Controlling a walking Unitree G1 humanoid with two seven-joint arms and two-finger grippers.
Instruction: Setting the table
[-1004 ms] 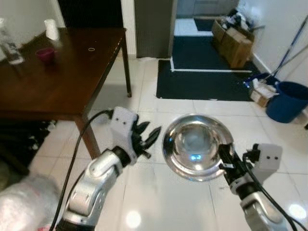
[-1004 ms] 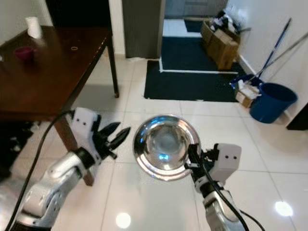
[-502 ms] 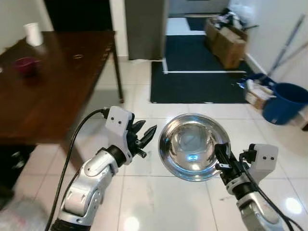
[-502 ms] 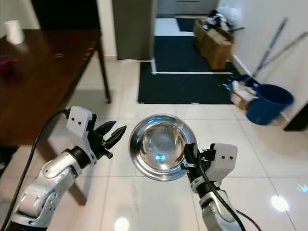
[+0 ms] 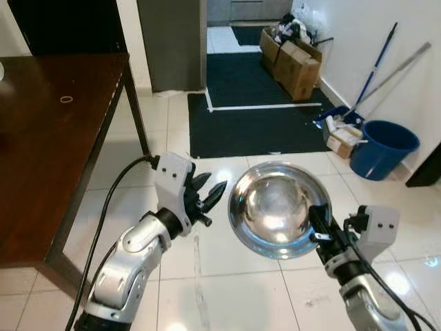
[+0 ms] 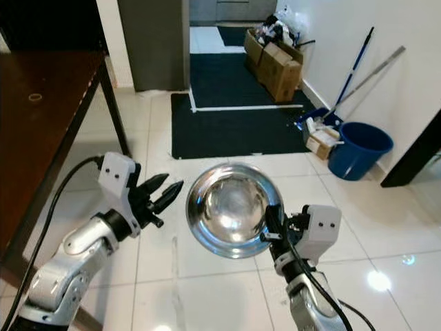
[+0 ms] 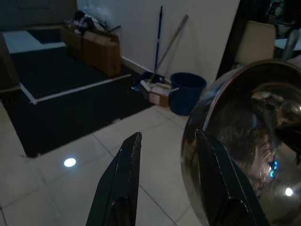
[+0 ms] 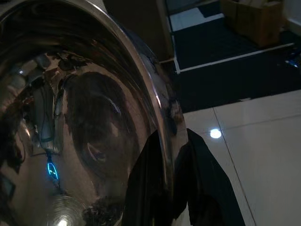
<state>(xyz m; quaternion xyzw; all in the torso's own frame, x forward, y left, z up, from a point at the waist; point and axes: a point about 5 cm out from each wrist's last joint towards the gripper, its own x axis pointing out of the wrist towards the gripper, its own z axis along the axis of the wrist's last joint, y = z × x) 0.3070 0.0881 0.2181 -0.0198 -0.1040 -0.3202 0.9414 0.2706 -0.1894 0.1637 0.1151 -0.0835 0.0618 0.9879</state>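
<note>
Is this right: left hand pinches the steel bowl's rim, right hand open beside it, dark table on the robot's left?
Sides are swapped. The right hand pinches the rim of the steel bowl; the right wrist view shows its fingers either side of the rim. The left hand is open beside the bowl, apart from it. The dark table is on the robot's left.

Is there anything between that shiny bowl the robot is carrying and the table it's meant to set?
Nothing visible blocks it. The right gripper holds the bowl by its rim above bare floor tiles, and the table stands off to the robot's left. The open left gripper hangs beside the bowl on that side, empty, so it would move along with it.
</note>
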